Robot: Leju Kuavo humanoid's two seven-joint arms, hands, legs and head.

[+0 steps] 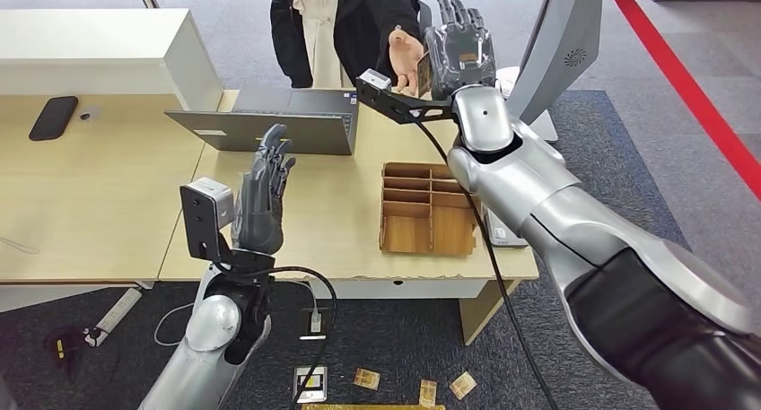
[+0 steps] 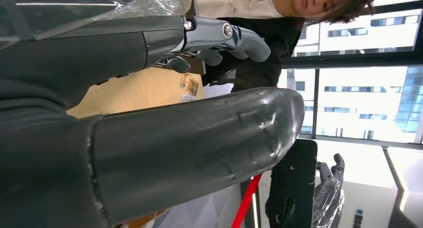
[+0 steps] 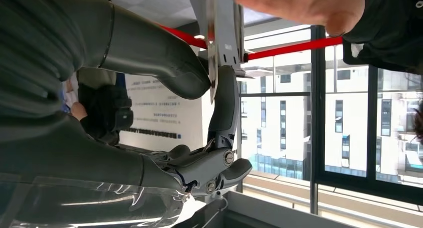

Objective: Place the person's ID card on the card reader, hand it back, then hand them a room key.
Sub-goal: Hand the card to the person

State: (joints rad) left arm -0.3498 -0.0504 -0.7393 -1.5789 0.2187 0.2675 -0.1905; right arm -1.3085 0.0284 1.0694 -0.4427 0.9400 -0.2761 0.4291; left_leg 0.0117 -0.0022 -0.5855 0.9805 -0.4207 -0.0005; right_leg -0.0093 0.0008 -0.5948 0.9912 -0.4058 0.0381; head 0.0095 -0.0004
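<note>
My right hand (image 1: pixel 459 53) is raised over the far edge of the table and pinches a thin card (image 1: pixel 424 73) between thumb and a finger. The right wrist view shows that card (image 3: pixel 213 48) edge-on in my right hand (image 3: pixel 199 83). I cannot tell whether it is the ID card or a room key. A person in a dark jacket (image 1: pixel 345 24) stands behind the table, and their open hand (image 1: pixel 404 51) is right beside the card; the right wrist view shows this hand (image 3: pixel 299 6) with fingers spread next to the card's end. My left hand (image 1: pixel 265 199) is open above the table's front, holding nothing.
A wooden compartment box (image 1: pixel 426 211) stands on the table (image 1: pixel 108 213) under my right arm. A grey laptop (image 1: pixel 278 123) sits at the back, a monitor (image 1: pixel 565 42) at the right, and a black phone (image 1: pixel 52 117) at the far left. Several cards (image 1: pixel 422 388) lie on the floor.
</note>
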